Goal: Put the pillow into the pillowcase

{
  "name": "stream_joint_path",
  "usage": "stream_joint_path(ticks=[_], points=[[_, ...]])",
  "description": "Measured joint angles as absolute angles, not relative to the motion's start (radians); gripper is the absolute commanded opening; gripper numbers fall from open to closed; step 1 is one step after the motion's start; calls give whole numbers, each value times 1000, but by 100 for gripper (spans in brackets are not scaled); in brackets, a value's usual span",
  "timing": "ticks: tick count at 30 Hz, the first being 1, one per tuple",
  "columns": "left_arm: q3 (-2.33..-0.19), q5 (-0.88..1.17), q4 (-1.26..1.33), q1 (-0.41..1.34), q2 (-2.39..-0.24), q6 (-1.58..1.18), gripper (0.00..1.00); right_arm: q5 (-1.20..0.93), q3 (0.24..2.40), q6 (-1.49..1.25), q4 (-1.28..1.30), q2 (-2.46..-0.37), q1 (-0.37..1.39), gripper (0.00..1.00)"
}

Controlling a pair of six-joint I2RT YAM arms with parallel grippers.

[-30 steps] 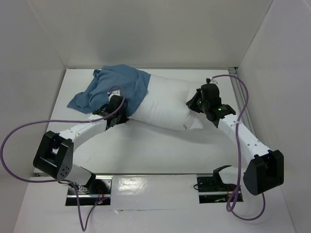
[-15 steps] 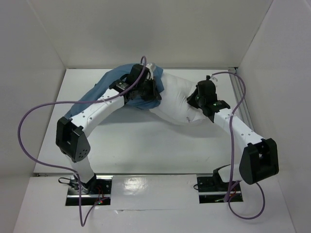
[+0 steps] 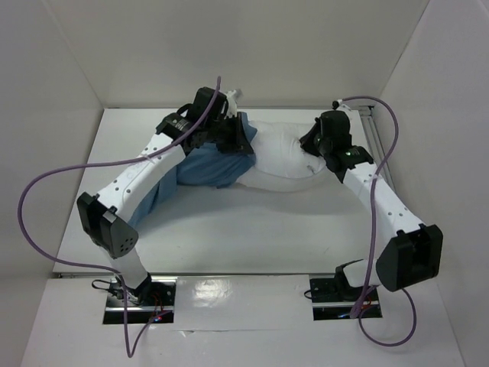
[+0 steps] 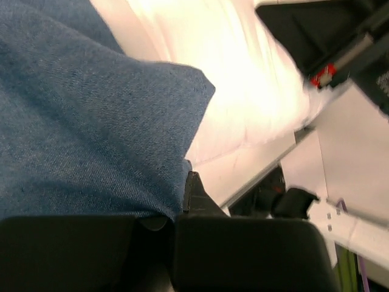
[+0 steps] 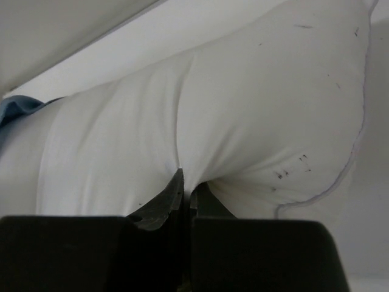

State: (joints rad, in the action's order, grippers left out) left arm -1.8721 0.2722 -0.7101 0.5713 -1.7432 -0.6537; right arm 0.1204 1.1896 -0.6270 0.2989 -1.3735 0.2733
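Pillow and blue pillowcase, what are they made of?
The pillow looks like plain white matte cloth over soft stuffing: it puckers where the right hand pinches it. The pillowcase looks like thin woven blue cloth, perhaps cotton: a fine diagonal weave shows, and it drapes limply.

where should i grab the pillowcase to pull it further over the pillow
Probably its open edge, where the pillowcase ends on the pillow, approached from the left arm's side. That edge looks like the mouth; the cloth behind it lies limp and would only bunch. The left gripper is shut on cloth there, while the right gripper pinches the pillow's other end.
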Motion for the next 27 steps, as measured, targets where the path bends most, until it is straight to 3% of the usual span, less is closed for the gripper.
stream_joint_path(ticks=[7, 11, 15, 20, 21, 22, 23, 25, 27], points=[[-1812, 264, -865, 670, -1526, -654, 0, 117, 1182, -537, 551, -1127, 274, 0], [-1911, 267, -982, 701, -1425, -654, 0, 105, 1272, -526, 756, -1028, 278, 0], [-2010, 302, -1005, 698, -1411, -656, 0, 64, 1376, -549, 929, -1061, 286, 0], [-2032, 356, -989, 590, -1536, -653, 2, 16, 1431, -558, 993, -1244, 274, 0], [-2046, 353, -986, 565, -1594, -646, 14, 6, 1434, -552, 969, -1314, 257, 17], [-2067, 338, -977, 544, -1657, -631, 30, -6, 1439, -548, 944, -1374, 235, 41], [-2090, 316, -958, 531, -1736, -610, 42, -37, 1458, -542, 918, -1459, 202, 77], [-2185, 275, -931, 502, -1919, -579, 60, -67, 1541, -530, 860, -1633, 136, 91], [-2281, 227, -912, 484, -2061, -548, 70, -80, 1659, -531, 805, -1768, 83, 98]])
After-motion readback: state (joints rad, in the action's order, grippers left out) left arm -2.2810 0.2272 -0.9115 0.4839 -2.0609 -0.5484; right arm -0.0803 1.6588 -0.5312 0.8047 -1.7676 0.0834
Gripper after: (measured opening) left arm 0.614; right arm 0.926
